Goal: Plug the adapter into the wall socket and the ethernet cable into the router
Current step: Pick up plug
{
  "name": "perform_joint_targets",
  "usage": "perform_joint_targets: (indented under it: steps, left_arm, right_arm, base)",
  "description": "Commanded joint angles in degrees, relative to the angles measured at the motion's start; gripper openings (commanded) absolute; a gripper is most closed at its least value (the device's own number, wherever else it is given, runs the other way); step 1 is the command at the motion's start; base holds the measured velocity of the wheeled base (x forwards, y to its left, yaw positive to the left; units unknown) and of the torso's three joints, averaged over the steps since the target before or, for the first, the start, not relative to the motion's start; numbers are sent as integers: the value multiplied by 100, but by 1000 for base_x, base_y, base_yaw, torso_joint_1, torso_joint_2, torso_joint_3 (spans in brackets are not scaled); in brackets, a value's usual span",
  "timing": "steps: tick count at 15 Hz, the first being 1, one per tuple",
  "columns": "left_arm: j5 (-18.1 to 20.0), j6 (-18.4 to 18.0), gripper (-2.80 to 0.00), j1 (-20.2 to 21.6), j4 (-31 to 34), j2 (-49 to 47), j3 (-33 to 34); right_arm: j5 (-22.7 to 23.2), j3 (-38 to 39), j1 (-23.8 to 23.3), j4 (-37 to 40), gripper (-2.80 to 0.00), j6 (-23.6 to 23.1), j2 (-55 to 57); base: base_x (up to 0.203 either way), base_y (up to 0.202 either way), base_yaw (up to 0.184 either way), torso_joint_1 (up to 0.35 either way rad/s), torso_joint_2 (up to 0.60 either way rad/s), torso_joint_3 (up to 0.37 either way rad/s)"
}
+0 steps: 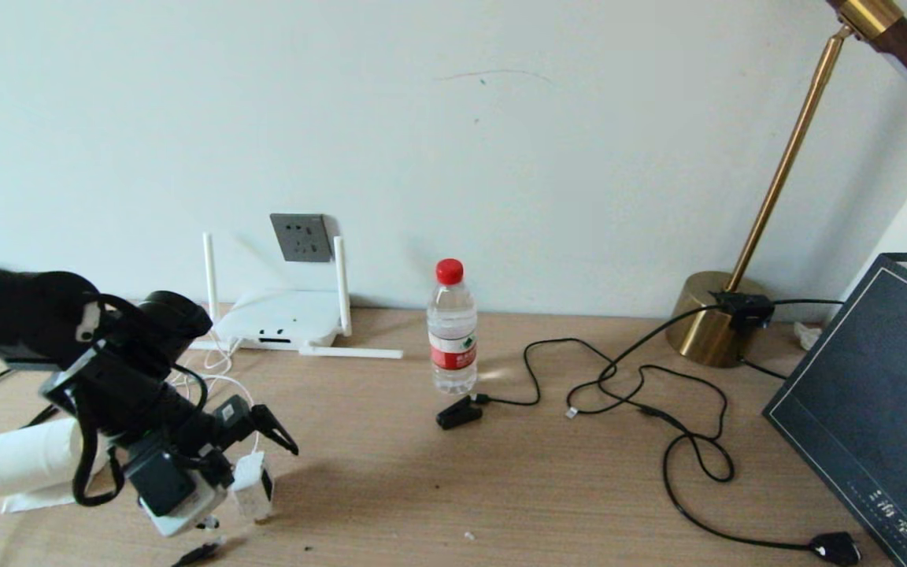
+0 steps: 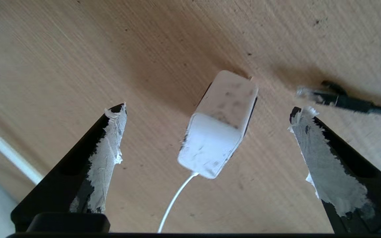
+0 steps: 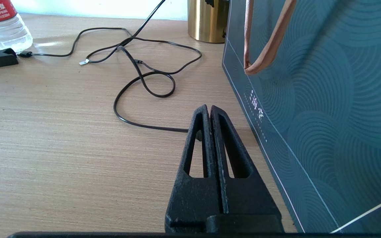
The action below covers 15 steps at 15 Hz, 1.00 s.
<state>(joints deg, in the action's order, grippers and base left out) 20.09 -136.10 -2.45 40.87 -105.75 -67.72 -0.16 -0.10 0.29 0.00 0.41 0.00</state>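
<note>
Left wrist view: left gripper (image 2: 207, 112) fingers (image 2: 109, 145) spread wide, astride the adapter (image 2: 218, 124), not touching it.

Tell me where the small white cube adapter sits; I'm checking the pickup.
In the head view, the small white cube adapter stands on the wooden desk's near-left part, between the open left end effector's fingers.

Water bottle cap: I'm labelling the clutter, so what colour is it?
Red. The water bottle cap shows best in the head view, on the clear bottle.
</note>
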Motion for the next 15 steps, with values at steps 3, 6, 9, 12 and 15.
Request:
perform_joint_targets:
  steps: [3,6,9,12,15]
  left_arm:
    - [-128,35,0,-1,-71,-3,74]
    - [-207,200,0,-10,-79,46,83]
    - [-216,274,-280,-10,-275,-15,134]
    - [-216,398,-280,-26,-401,-24,344]
    - [-207,475,-280,-69,-405,-59,459]
  right_arm:
    - [-2,-1,-1,0,-280,3,9]
    - [-2,0,-3,0,-280,3,9]
    - [-2,1,-3,9,-280,3,9]
    - [-2,1,-3,0,-280,3,9]
    - [-2,1,6,0,-280,3,9]
  base:
    - [0,0,0,0,0,0]
    - [0,0,0,0,0,0]
    - [0,0,0,0,0,0]
    - [0,0,0,0,0,0]
    - [0,0,0,0,0,0]
